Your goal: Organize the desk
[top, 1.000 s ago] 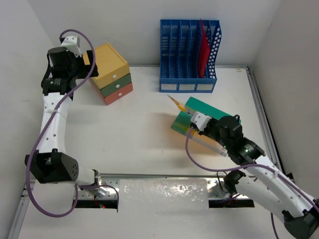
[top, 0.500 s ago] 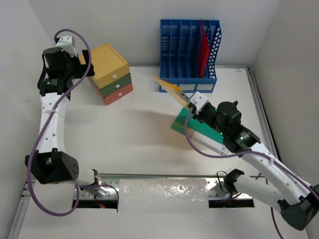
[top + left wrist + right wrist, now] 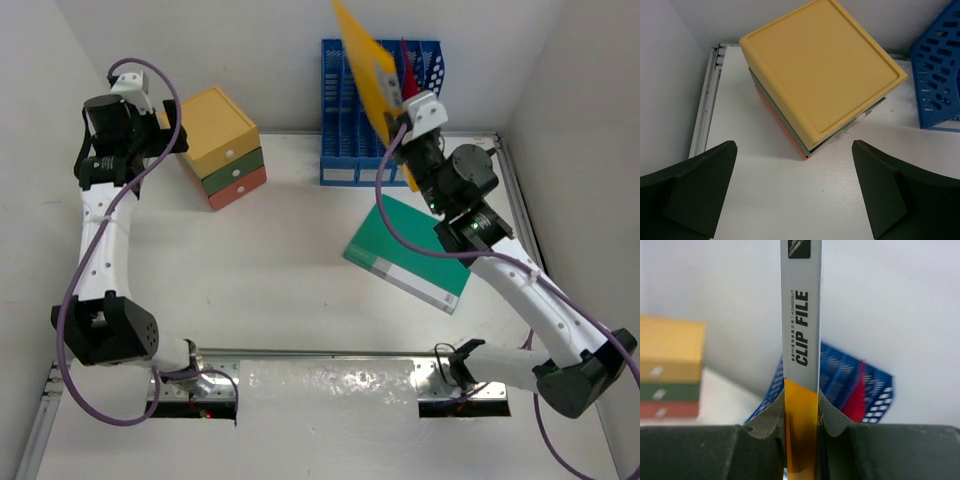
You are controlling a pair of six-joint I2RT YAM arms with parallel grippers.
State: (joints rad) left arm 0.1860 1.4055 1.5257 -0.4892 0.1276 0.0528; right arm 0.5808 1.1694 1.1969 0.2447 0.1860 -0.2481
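Note:
My right gripper (image 3: 400, 112) is shut on a yellow clip file (image 3: 362, 62), held upright high in front of the blue file rack (image 3: 378, 112). In the right wrist view the file's spine (image 3: 801, 340) stands between my pads (image 3: 765, 422). A red file (image 3: 406, 95) stands in a right slot of the rack. A green file (image 3: 410, 252) lies flat on the white desk (image 3: 280, 270). My left gripper (image 3: 795, 192) is open and empty, hovering above the desk beside the drawer box (image 3: 222, 145).
The yellow-green-orange drawer box (image 3: 822, 75) stands at the back left. Metal rails (image 3: 520, 220) run along the desk's edges, with white walls around. A clear plastic-wrapped strip (image 3: 330, 388) lies at the near edge.
My right gripper has lifted the yellow file off the green file and swung it up and back towards the rack. The left arm has barely moved.

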